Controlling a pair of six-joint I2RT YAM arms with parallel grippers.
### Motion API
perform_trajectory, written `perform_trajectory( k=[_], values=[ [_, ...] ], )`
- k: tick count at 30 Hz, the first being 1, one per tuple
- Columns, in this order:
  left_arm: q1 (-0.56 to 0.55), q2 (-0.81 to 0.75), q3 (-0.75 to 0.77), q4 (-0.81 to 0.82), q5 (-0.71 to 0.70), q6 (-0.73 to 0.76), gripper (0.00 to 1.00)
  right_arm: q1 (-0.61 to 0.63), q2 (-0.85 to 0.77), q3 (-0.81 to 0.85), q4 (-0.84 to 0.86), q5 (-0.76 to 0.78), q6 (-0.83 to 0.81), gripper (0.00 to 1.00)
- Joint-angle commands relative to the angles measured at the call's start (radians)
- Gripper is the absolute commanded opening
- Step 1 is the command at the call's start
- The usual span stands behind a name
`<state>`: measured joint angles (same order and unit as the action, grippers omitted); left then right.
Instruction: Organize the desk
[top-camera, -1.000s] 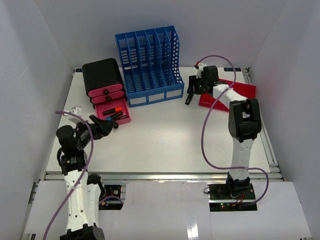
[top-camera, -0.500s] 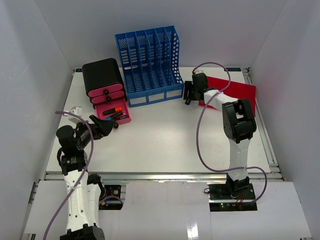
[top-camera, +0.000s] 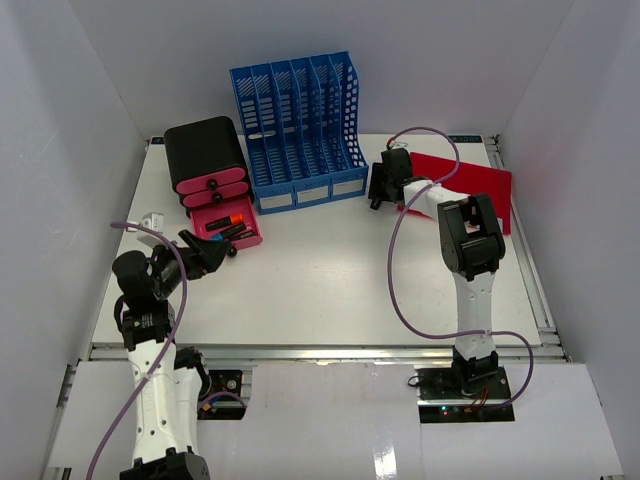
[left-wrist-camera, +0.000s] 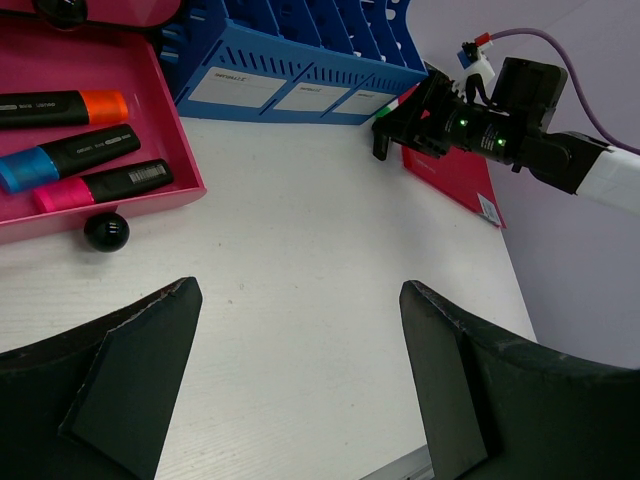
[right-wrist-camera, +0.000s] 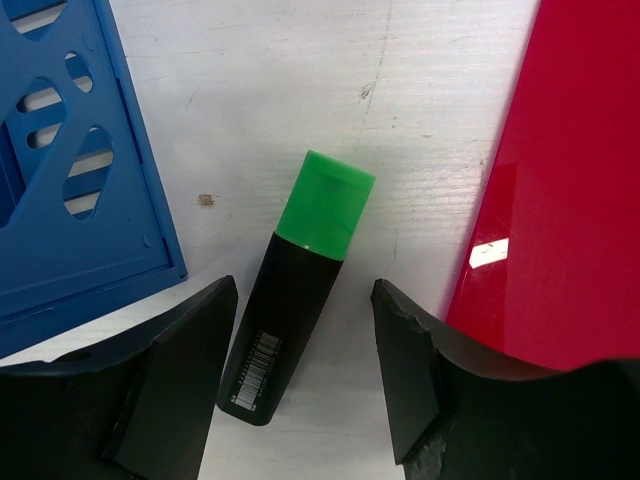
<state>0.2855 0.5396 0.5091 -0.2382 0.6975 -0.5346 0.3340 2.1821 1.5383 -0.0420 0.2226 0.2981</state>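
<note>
The desk (top-camera: 330, 285), a flat white rectangular tabletop with a silver rail on its near edge, fills the floor beyond both arm bases, its long axis running left to right. At its far left, an open pink plastic drawer (top-camera: 228, 226) holds orange-, blue- and pink-capped black highlighters beside a blue slotted file rack (top-camera: 300, 125). The left gripper (left-wrist-camera: 300, 300) is spread wide over bare desk; the right gripper (right-wrist-camera: 305, 300) is spread astride a green-capped black highlighter (right-wrist-camera: 298, 282), not pinching it.
</note>
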Motion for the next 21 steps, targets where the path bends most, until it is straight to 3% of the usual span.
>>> perform_trajectory(
  k=[1, 8, 13, 18, 21],
  values=[
    [0.001, -0.009, -0.003, 0.009, 0.014, 0.01, 0.92, -0.004, 0.026, 0.024, 0.027, 0.034, 0.018, 0.59],
    [0.001, -0.018, -0.003, 0.01, 0.016, 0.01, 0.92, -0.006, 0.033, -0.018, 0.027, 0.016, 0.015, 0.43],
    [0.001, -0.03, 0.0, 0.005, 0.017, 0.01, 0.92, -0.01, 0.015, -0.033, 0.027, -0.013, 0.002, 0.23],
    [0.001, -0.04, 0.001, 0.005, 0.016, 0.012, 0.92, -0.041, -0.118, -0.095, 0.056, -0.101, -0.018, 0.12],
    [0.001, -0.046, 0.0, 0.004, 0.016, 0.012, 0.92, -0.049, -0.259, -0.203, 0.108, -0.254, -0.095, 0.08]
  ],
)
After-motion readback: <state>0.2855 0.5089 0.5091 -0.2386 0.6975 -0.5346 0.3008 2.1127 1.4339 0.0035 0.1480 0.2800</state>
